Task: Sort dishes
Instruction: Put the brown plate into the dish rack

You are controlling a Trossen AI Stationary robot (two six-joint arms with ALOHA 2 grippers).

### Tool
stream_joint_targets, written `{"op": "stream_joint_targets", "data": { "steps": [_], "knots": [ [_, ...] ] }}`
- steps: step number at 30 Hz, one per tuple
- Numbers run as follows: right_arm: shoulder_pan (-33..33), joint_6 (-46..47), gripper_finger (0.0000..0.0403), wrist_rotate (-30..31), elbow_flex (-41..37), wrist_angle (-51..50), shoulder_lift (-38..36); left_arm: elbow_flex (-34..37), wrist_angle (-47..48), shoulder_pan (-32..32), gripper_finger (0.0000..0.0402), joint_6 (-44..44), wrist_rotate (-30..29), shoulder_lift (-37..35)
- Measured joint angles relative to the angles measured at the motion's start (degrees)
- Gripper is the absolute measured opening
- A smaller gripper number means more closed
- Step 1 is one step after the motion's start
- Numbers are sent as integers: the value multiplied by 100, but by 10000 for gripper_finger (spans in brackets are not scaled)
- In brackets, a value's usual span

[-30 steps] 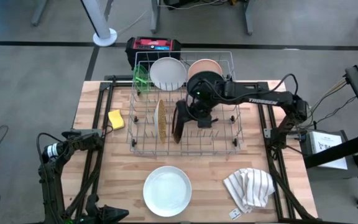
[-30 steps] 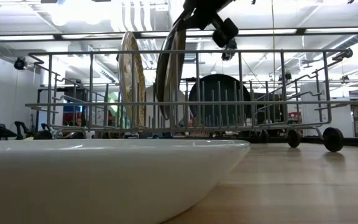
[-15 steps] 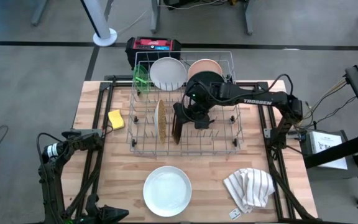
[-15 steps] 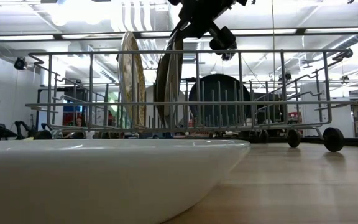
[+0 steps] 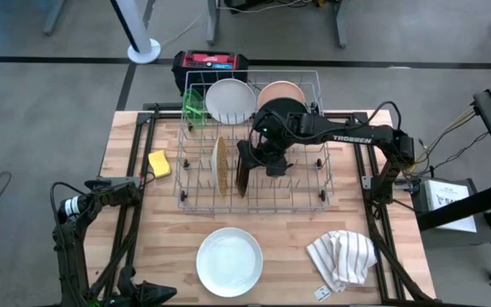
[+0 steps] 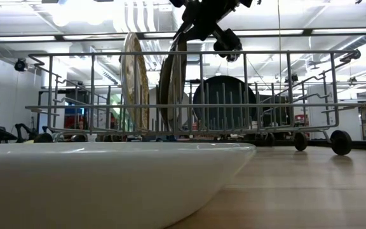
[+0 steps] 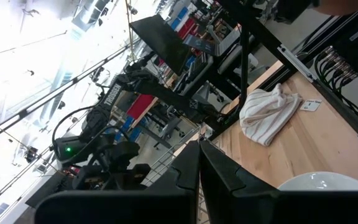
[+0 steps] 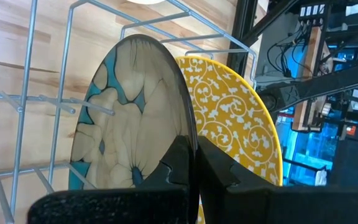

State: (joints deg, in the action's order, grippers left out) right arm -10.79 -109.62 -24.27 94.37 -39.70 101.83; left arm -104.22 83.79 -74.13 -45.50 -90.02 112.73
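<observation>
A wire dish rack point(image 5: 314, 192) stands mid-table. At its far end stand a lime-green dish point(image 5: 193, 107), a white plate point(image 5: 230, 100), a peach plate point(image 5: 284, 89) and a black plate point(image 5: 273, 111). In the middle, a yellow plate point(image 5: 220, 165) with a white pattern point(image 8: 235, 118) stands on edge in the tines. Beside it is the brown plate point(image 5: 243, 168), whose face is teal and beige point(image 8: 129, 124). My right gripper point(image 5: 259, 159) is shut on it. My left gripper point(image 7: 199, 155) is shut and empty at the table's left edge point(image 5: 130, 189). My right gripper pinches the brown plate's upper rim point(image 8: 189, 127) between its two fingers, one finger point(image 8: 178, 158) on each face. The fingers come from above, slanting down from the table's right. The plate stands on edge, nearly upright, its lower part down among the rack's tines point(image 6: 172, 95).
A larger white plate point(image 5: 228, 261) lies flat on the table near the front edge. A striped towel point(image 5: 341, 256) lies at the front right. A yellow sponge point(image 5: 159, 163) lies left of the rack. A black and red box point(image 5: 211, 64) is behind the rack.
My right gripper has gone down and a little toward the table's left with the brown plate. The plate has sunk deeper into the rack, closer to the tan plate, and stands more upright than before.
</observation>
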Motion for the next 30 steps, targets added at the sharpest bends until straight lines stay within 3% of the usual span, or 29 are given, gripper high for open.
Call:
{"op": "stream_joint_targets", "data": {
  "steps": [14,24,30],
  "knots": [
    [4,1,41,13,0,67,24,2,-21,-1,0,-46,0,0],
    [4,38,37,11,0,95,54,2,-37,0,0,-48,0,2],
    [4,1109,57,2,0,479,54,2,-39,0,0,-47,0,2]
  ]
}}
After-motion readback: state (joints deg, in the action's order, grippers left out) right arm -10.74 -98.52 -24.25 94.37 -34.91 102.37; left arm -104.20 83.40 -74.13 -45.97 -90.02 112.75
